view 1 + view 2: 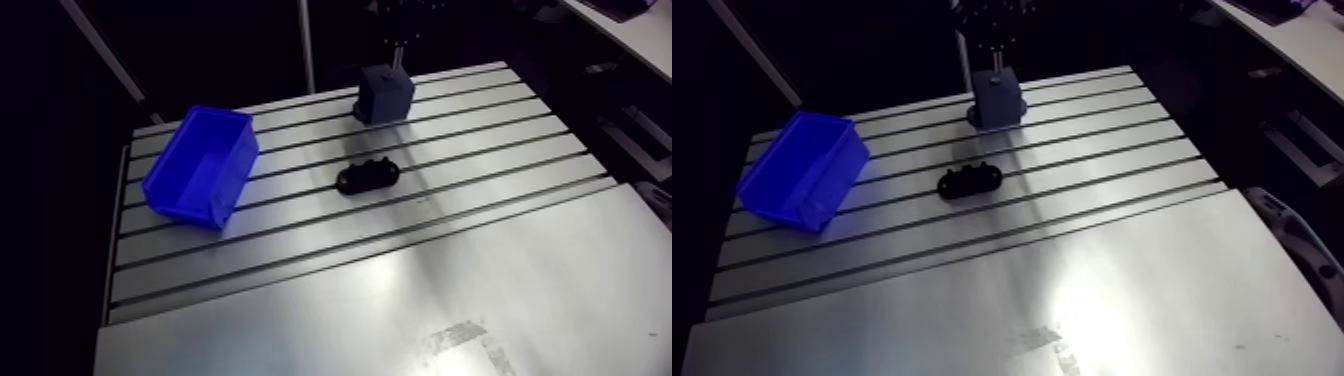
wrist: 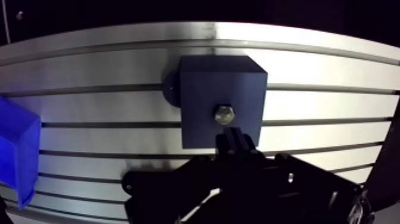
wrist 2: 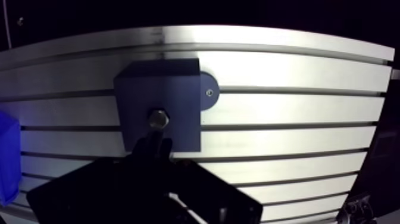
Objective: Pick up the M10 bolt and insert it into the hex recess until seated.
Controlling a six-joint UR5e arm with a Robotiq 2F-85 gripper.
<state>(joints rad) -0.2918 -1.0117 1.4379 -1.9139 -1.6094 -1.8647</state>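
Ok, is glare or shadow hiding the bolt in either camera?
Wrist view: no, the bolt head catches light and stands out on the dark block; the gripper next to it is a black silhouette, and the table slots look bowed. Arm view: strong glare on the smooth plate nearest the camera, well clear of the block.

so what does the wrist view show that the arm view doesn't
Only the wrist view: the hex bolt head at the top face of the dark block, and a round tab with a screw at the block's side. Only the arm view: the whole blue bin, a black part lying mid-table, and the smooth plate nearer the camera. Both: the block, the slotted table, and at least an edge of the bin.
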